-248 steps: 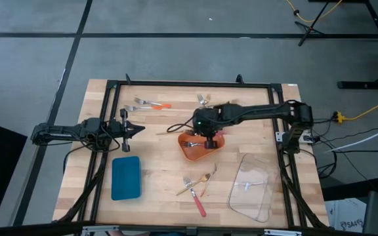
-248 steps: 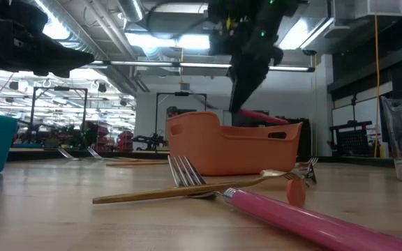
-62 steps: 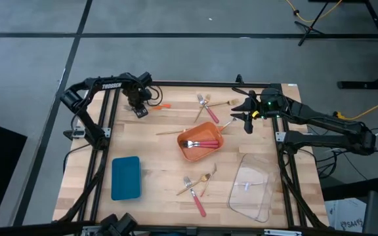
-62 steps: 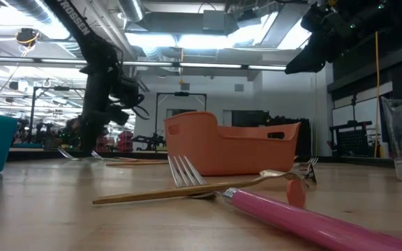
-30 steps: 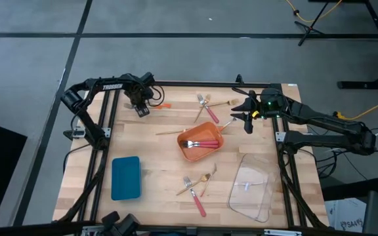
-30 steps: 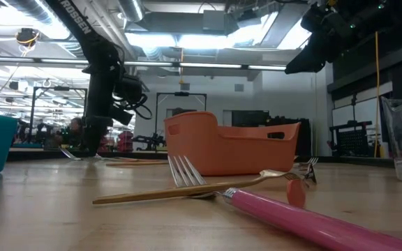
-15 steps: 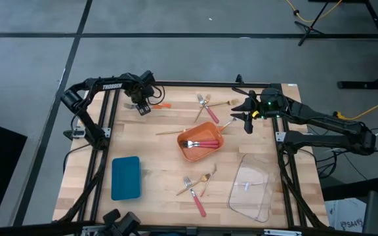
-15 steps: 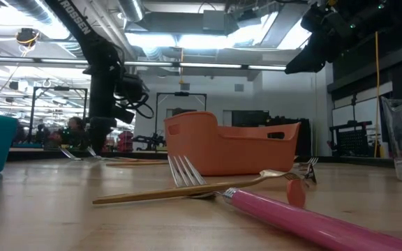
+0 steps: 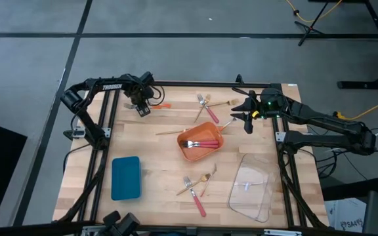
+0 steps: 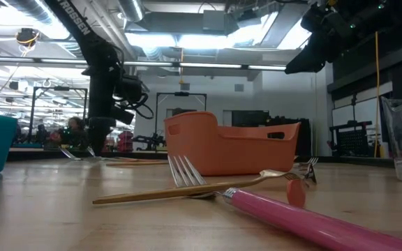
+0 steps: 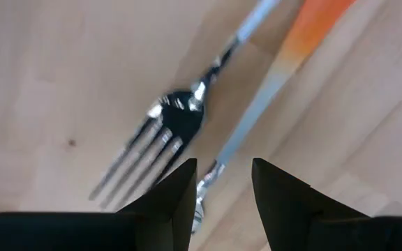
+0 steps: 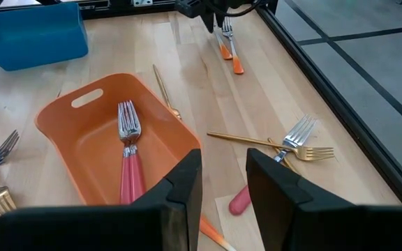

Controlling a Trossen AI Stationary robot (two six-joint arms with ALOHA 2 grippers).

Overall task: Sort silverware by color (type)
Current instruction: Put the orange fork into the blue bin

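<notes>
I see the worktop [image 9: 149,157] carrying an orange tray [image 9: 202,141] at its middle, with pink-handled forks [image 9: 201,142] inside. My left gripper [image 9: 140,108] hangs low at the far left corner, fingers [image 11: 166,202] spread over two orange-handled forks [image 9: 151,104] lying there. My right gripper [image 9: 245,113] waits spread near the far right. Gold forks [image 12: 285,146] lie loose nearby.

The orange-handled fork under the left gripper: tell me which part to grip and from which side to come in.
Grip the orange-handled fork on its thin silver neck, between tines and orange handle, coming straight down from above. It lies flat on the table, so only a top approach fits, jaws astride the neck. The left gripper already hangs open over it. A second fork lies close beside, so keep the fingers narrow.
</notes>
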